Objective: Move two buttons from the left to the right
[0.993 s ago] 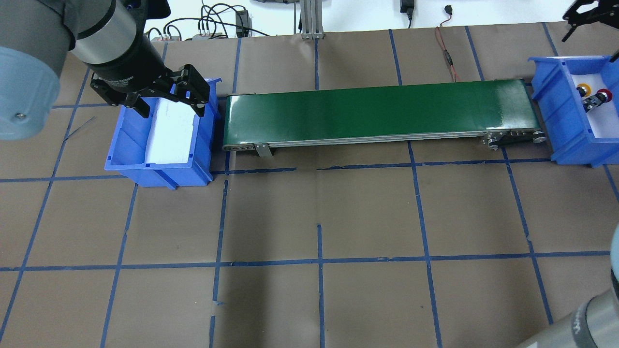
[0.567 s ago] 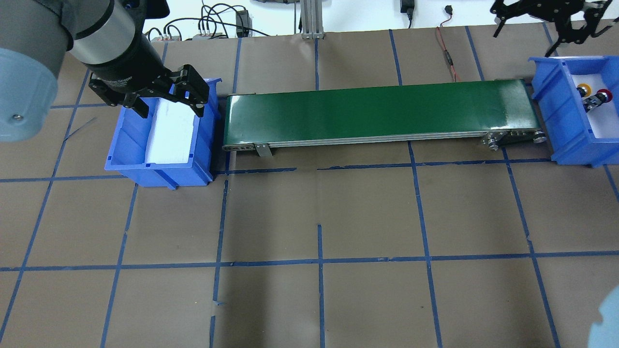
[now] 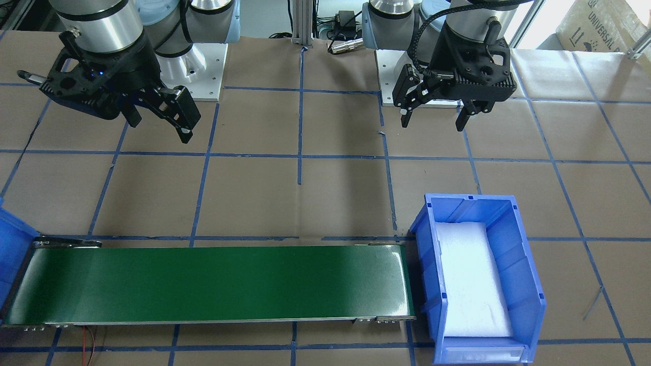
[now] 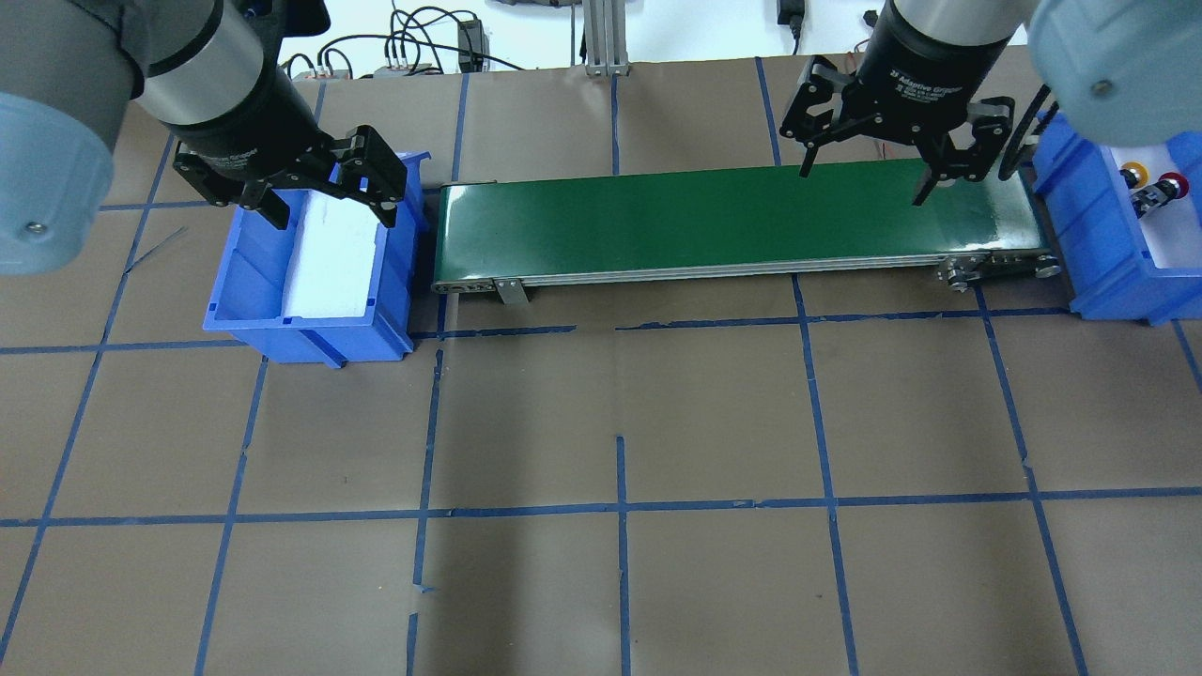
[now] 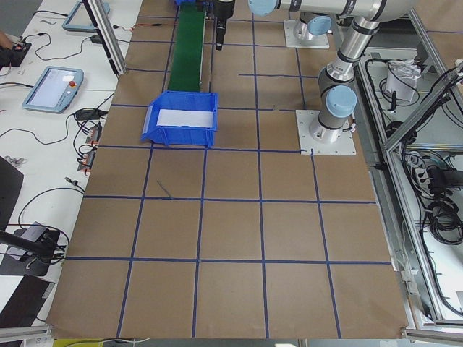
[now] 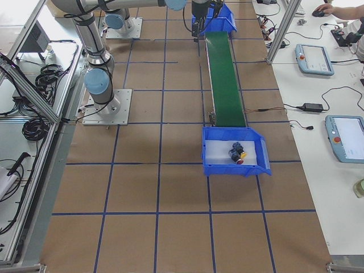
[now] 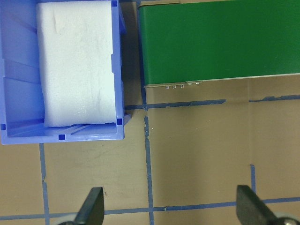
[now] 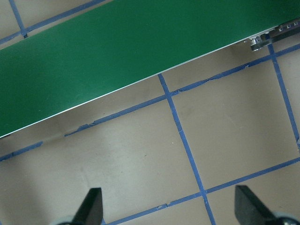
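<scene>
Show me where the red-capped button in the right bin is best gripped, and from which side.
Probably its black body, behind the cap, from straight above: the red-capped button seems to lie on its side on the foam, and the bin walls bar a sideways approach. The yellow-capped button lies close beside it, leaving the jaws little room there.

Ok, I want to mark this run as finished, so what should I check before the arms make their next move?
1. Yellow button inside right bin: ok.
2. Red button in the same bin, beside it: ok.
3. Left bin holds only white foam: ok.
4. No button on green belt: ok.
5. Left pincer and right pincer open, holding nothing: ok.
6. Belt stopped: cannot tell.
</scene>
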You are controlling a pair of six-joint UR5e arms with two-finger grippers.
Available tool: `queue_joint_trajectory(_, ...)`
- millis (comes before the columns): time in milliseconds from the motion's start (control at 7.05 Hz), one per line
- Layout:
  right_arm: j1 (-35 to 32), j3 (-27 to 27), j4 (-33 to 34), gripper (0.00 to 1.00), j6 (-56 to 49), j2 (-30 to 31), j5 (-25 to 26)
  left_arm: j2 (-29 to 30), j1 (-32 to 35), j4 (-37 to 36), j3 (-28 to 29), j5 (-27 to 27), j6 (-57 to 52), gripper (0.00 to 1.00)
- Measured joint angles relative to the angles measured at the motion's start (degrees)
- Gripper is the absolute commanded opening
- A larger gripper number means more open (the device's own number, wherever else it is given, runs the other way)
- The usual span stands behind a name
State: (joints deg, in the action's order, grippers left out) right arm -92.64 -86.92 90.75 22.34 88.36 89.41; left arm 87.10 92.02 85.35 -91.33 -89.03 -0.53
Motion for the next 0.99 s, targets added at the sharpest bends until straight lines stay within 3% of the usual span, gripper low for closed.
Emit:
queue_joint_trajectory(567, 1.5, -0.5, -0.3, 1.0, -11.93, 0.27, 6.76, 0.0, -0.08, -0.01, 0.01, 0.04, -0.08, 1.0)
queue_joint_trajectory(993, 1.18, -1.04, -0.18, 1.0, -16.78, 1.04, 1.57, 0.0, -0.09, -0.01, 0.01, 0.08, -0.03, 1.0)
